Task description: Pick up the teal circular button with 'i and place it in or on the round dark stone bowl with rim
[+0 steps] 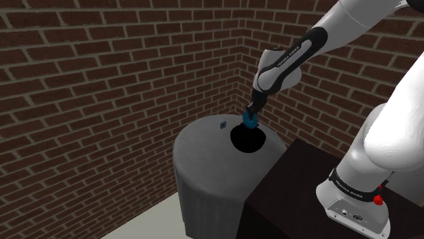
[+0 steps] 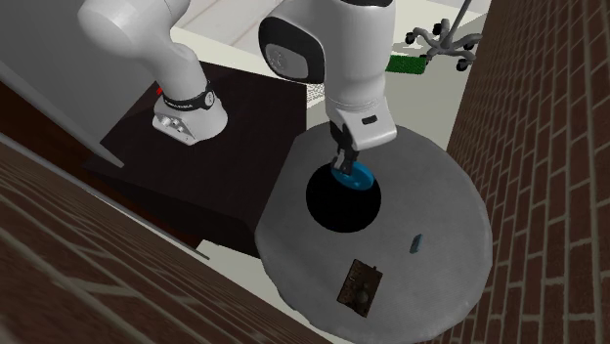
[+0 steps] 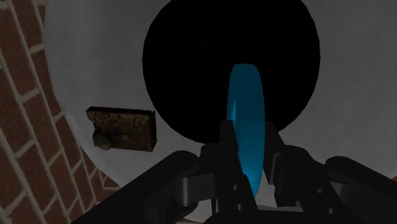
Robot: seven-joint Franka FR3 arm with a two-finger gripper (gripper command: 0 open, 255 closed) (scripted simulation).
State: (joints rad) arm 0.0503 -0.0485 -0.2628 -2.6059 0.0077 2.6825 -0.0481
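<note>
1. Over the bowl's rim, on the side away from the stand, one black gripper [image 1: 249, 117] [image 2: 344, 161] [image 3: 248, 133] pinched one teal round button [image 1: 250, 121] [image 2: 353, 177] [image 3: 247, 102] on edge between its two fingers.
2. One round bowl [image 1: 248, 140] [image 2: 337, 202] [image 3: 191, 70] showed as a flat black disc on the single round grey tabletop [image 1: 204, 146] [image 2: 440, 195] [image 3: 356, 95].
3. The button hung above the bowl's dark inside, close to the rim; whether it touched the bowl could not be told.
4. Across the bowl from the stand, one brown, rough rectangular block [image 2: 359, 285] [image 3: 124, 127] lay flat on the tabletop, apart from the bowl.
5. One small blue-grey piece [image 1: 223, 125] [image 2: 415, 242] lay near the bowl, clear of it and of the block.
6. Two brick walls [image 1: 102, 81] met in a corner behind the bowl, and one dark box stand [image 1: 292, 190] [image 2: 176, 166] stood beside the tabletop.
</note>
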